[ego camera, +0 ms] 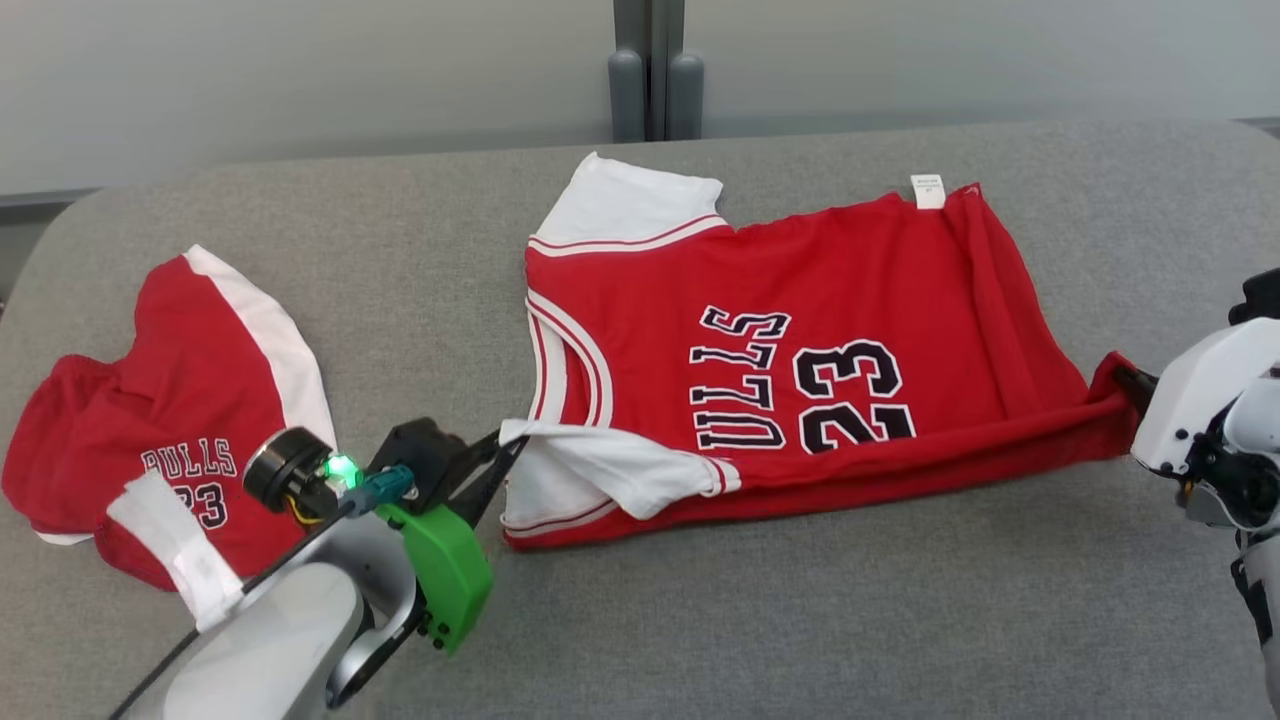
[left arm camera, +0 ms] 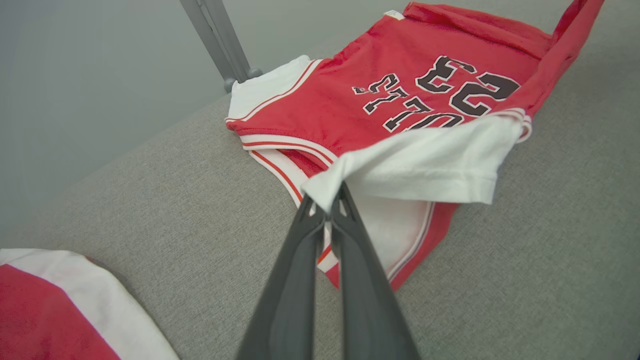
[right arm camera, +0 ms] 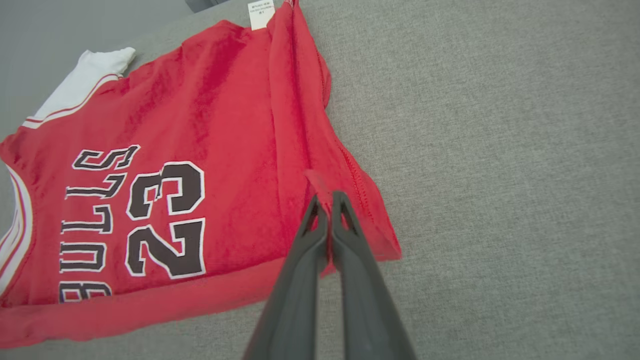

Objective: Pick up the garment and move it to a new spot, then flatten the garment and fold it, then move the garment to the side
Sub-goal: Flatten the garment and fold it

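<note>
Grey soft cloth covers the big flat surface, and a pale wall with a grey post stands behind it. A red jersey with "BULLS 23" on it lies in the middle of the surface, mostly flat. A second red piece, which looks like shorts, lies well apart on the left.

The left gripper is pinched tight on the tip of the near white sleeve. The left wrist view shows its 2 dark fingers closed on that white cloth. The right gripper is pinched tight on the near hem corner, and the right wrist view shows red cloth nipped between its tips. The near edge of the jersey is raised a little and stretched between the 2 grippers.

This looks like the fold step, about halfway through the whole job.

To do it well, I think both grippers should rise together, at the same height. The edge should stay pulled straight, but not so hard that the jersey slides. Then both should carry the edge over toward the far side. The near sleeve should land on the jersey, short of the far sleeve. The hem corner should land well short of the white label. Letting go should come last, once the cloth lies down flat.
</note>
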{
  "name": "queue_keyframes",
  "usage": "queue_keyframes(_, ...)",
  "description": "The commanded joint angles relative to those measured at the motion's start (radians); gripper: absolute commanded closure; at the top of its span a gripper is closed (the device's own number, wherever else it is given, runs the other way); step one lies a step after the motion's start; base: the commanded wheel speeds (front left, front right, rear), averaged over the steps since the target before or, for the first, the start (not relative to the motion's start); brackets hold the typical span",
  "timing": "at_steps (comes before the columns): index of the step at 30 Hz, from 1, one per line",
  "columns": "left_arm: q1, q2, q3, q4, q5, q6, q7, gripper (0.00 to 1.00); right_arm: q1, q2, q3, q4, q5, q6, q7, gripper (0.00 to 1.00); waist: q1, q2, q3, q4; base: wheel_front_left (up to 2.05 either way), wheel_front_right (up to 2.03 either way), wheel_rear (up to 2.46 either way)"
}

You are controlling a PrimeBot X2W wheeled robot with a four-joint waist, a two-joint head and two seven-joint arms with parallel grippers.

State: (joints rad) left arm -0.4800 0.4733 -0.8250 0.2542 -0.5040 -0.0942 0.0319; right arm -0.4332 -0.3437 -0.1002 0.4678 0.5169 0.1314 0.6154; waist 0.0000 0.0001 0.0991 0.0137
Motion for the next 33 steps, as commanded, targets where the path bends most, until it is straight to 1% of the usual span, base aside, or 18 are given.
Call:
queue_keyframes(1, -0.033, -0.010, -0.003, 0.027, 0.007, -0.005, -0.008, 1.00, -0.025, 0.006, -0.001, 0.017, -0.019, -0.001, 0.001, 1.00, 0.0000, -0.0001, 0.050, -0.009, 0.00, 0.00, 0.00)
queue_keyframes(6, -0.119, -0.054, -0.024, 0.143, 0.021, -0.020, -0.034, 1.00, -0.098, 0.023, 0.003, 0.087, -0.068, -0.001, -0.020, 1.00, 0.0000, -0.0001, 0.080, -0.016, 0.00, 0.00, 0.00)
queue_keyframes(12, -0.188, -0.101, -0.053, 0.264, 0.024, -0.029, -0.072, 1.00, -0.154, 0.046, 0.012, 0.159, -0.088, -0.001, -0.053, 1.00, 0.0000, -0.0001, 0.091, -0.028, 0.00, 0.00, 0.00)
queue_keyframes(14, -0.208, -0.107, -0.063, 0.304, 0.032, -0.030, -0.083, 0.99, -0.167, 0.049, 0.018, 0.179, -0.087, -0.001, -0.062, 1.00, 0.0000, -0.0001, 0.093, -0.033, 0.00, 0.00, 0.00)
queue_keyframes(15, -0.216, -0.114, -0.063, 0.327, 0.032, -0.030, -0.092, 0.77, -0.175, 0.050, 0.018, 0.187, -0.091, -0.001, -0.077, 1.00, 0.0000, -0.0001, 0.095, -0.036, 0.00, 0.00, 0.00)
queue_keyframes(16, -0.222, -0.121, -0.060, 0.344, 0.031, -0.028, -0.101, 0.07, -0.181, 0.053, 0.018, 0.193, -0.094, -0.001, -0.092, 0.00, 0.0000, -0.0001, 0.095, -0.038, 0.00, 0.00, 0.00)
queue_keyframes(17, -0.226, -0.133, -0.054, 0.364, 0.022, -0.020, -0.112, 0.00, -0.188, 0.060, 0.011, 0.204, -0.095, -0.001, -0.110, 0.00, 0.0000, -0.0001, 0.096, -0.040, 0.00, 0.00, 0.00)
queue_keyframes(20, -0.234, -0.156, -0.031, 0.413, 0.005, 0.004, -0.146, 0.00, -0.205, 0.063, 0.003, 0.227, -0.102, -0.001, -0.163, 0.00, 0.0000, -0.0001, 0.096, -0.045, 0.00, 0.00, 0.00)
queue_keyframes(25, -0.222, -0.200, 0.020, 0.475, -0.030, 0.062, -0.231, 0.00, -0.207, 0.072, -0.005, 0.241, -0.089, -0.001, -0.310, 0.00, 0.0000, -0.0001, 0.085, -0.044, 0.00, 0.00, 0.00)
queue_keyframes(27, -0.203, -0.217, 0.051, 0.482, -0.051, 0.084, -0.261, 0.00, -0.187, 0.065, 0.009, 0.213, -0.061, -0.001, -0.383, 0.00, 0.0000, -0.0001, 0.074, -0.040, 0.00, 0.00, 0.00)
queue_keyframes(30, -0.173, -0.242, 0.113, 0.463, -0.085, 0.123, -0.290, 0.00, -0.135, 0.046, 0.068, 0.152, -0.018, -0.001, -0.485, 0.00, 0.0000, -0.0001, 0.053, -0.033, 0.00, 0.00, 0.00)
queue_keyframes(32, -0.146, -0.261, 0.172, 0.416, -0.097, 0.155, -0.298, 0.00, -0.094, 0.024, 0.117, 0.091, 0.015, -0.001, -0.557, 0.00, 0.0000, -0.0001, 0.037, -0.030, 0.00, 0.00, 0.00)
queue_keyframes(33, -0.126, -0.271, 0.216, 0.366, -0.089, 0.174, -0.297, 0.00, -0.063, 0.010, 0.141, 0.057, 0.033, -0.001, -0.598, 0.00, 0.0000, -0.0001, 0.027, -0.027, 0.00, 0.00, 0.00)
